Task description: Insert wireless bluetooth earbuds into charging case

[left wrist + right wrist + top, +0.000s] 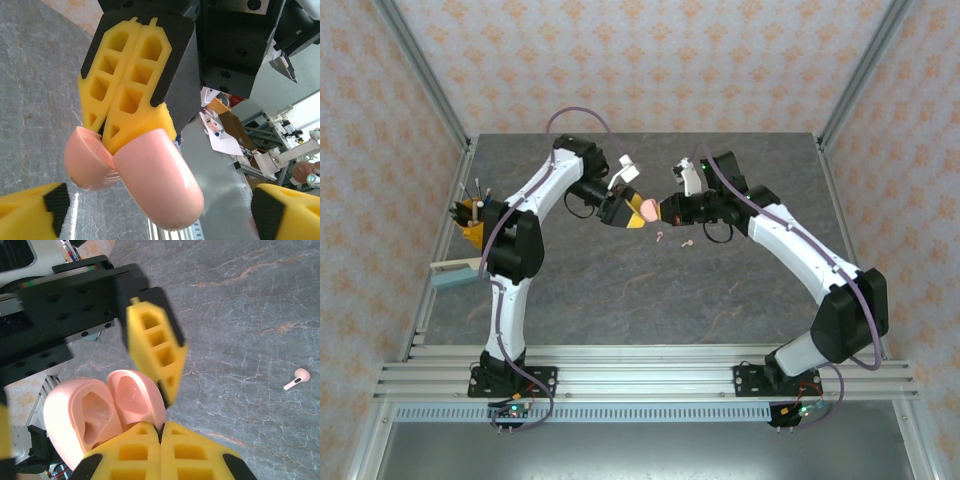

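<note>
Grey veined stone covers the tabletop [620,300], which is fenced by aluminium rails and walls papered in an orange floral print. Above its middle the 2 arms meet tip to tip.

The right gripper [160,435] has its 2 yellow honeycomb fingers [155,107] pressed together. Between their tips they pinch the pale pink round plastic charging case [160,185] at its hinge side. The case is held off the table and hangs open, its 2 halves splaying out from the pinch. In the right wrist view both hollowed insides face the camera just past the fingertips.

The left gripper [628,216] faces the right gripper across the case with its jaws spread wide. In its own wrist view 1 yellow-and-black fingertip [35,207] sits just beside the smaller half, and the other is well apart from the larger half. I cannot tell whether either touches the case. In the right wrist view 1 left-gripper finger stands just above the open halves.

2 tiny pale stemmed earbuds [660,238] lie on the stone just below the meeting fingertips, on the side toward the arm bases. They are near each other but apart, the second [687,242] under the right gripper. From the right wrist, 1 of them lies on its side well off to the right of the pinching fingers.

Far behind the left gripper, at the table's left edge, stand a black-and-yellow holder of pens [472,215] and a pale teal block [453,272].
</note>
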Available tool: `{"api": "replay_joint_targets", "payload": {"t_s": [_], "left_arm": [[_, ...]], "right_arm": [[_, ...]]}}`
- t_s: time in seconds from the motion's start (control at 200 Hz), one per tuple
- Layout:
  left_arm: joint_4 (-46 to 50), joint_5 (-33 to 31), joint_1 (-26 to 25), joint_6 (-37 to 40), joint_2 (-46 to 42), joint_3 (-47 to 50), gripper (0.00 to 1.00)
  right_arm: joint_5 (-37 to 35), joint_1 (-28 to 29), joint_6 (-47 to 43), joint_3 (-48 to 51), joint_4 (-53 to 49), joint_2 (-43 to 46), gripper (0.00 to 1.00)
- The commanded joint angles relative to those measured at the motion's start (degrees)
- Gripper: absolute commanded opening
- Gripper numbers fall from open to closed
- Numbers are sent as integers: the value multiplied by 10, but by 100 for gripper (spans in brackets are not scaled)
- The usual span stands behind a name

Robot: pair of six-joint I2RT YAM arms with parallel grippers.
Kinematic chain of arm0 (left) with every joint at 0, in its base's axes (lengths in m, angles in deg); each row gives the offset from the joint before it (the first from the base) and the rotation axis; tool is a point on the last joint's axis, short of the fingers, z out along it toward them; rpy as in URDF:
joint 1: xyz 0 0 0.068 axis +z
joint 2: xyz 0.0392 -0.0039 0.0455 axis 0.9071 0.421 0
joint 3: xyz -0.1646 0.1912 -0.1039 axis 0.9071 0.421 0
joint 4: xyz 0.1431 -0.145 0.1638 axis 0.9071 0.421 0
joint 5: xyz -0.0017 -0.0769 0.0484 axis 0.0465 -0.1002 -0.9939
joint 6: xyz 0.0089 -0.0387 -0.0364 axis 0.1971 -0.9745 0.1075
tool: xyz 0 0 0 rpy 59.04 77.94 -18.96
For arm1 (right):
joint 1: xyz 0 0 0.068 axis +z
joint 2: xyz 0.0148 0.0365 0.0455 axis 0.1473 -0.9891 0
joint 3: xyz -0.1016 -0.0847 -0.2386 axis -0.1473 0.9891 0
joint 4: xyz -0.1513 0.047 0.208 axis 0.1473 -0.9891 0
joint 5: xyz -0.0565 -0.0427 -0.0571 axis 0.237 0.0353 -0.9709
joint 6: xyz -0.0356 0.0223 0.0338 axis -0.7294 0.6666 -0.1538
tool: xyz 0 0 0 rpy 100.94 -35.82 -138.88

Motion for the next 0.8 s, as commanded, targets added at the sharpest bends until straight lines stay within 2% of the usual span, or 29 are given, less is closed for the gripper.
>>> {"api": "replay_joint_targets", "payload": {"t_s": [0.0, 0.385, 0.571, 0.796], "left_arm": [[96, 94, -2, 4, 5, -4, 99], [97, 92, 38, -25, -28, -58, 99], [96, 92, 26, -97, -4, -169, 99], [96, 90, -24, -193, 114, -375, 99]], "right_arm": [[-32, 4, 3, -23, -3, 12, 0], [-110, -2, -12, -18, -48, 44, 0], [-138, -20, -11, 5, -69, 82, 0], [-160, -62, 3, 48, -77, 140, 0]]}}
